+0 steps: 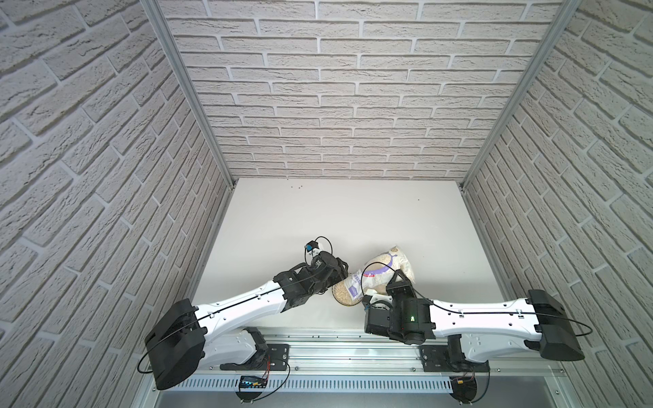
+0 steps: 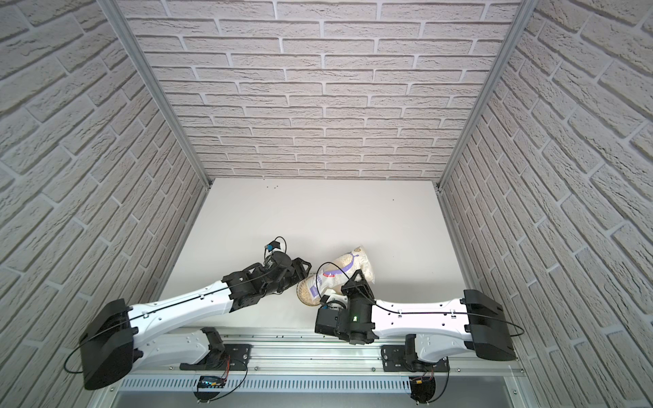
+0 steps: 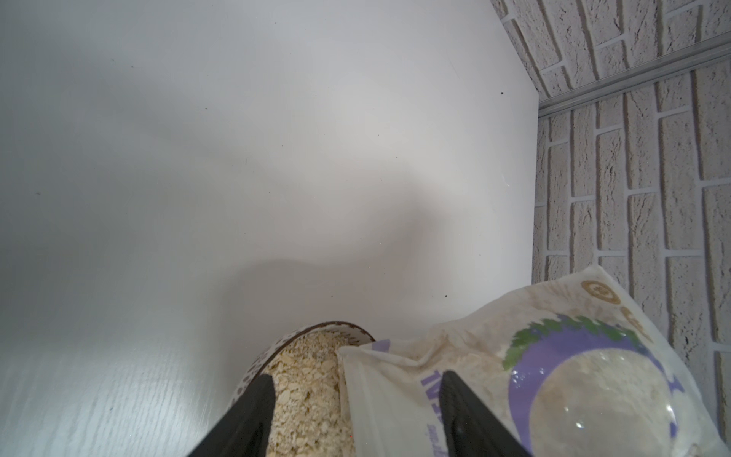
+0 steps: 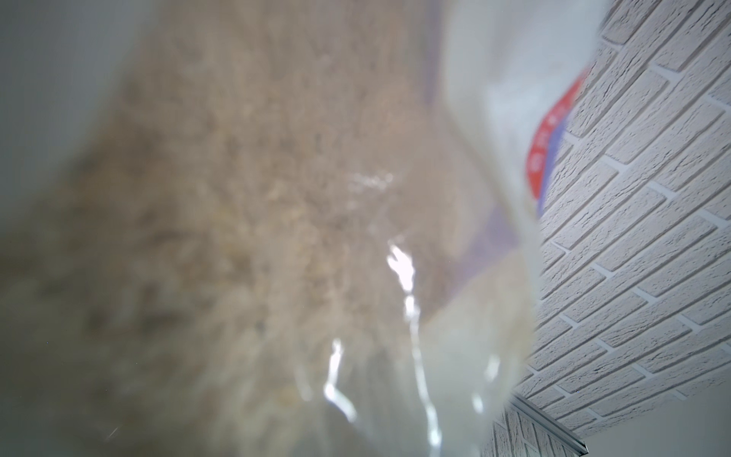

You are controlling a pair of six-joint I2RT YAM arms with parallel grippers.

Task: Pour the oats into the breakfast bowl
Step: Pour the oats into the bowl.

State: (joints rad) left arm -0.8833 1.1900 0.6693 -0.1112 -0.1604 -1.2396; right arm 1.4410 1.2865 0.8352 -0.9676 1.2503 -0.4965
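Note:
The breakfast bowl sits on the white table near its front, filled with pale oat flakes. My left gripper is part open above its back left edge. Both fingers are in the air above the rim. My right gripper is shut on the oats pouch, which is tilted with its open mouth over the bowl. The pouch fills the right wrist view and hides that gripper's fingers.
Brick-pattern walls close the table in at the back and on both sides. A metal rail with both arm bases runs along the front. A few dark specks lie near the back edge.

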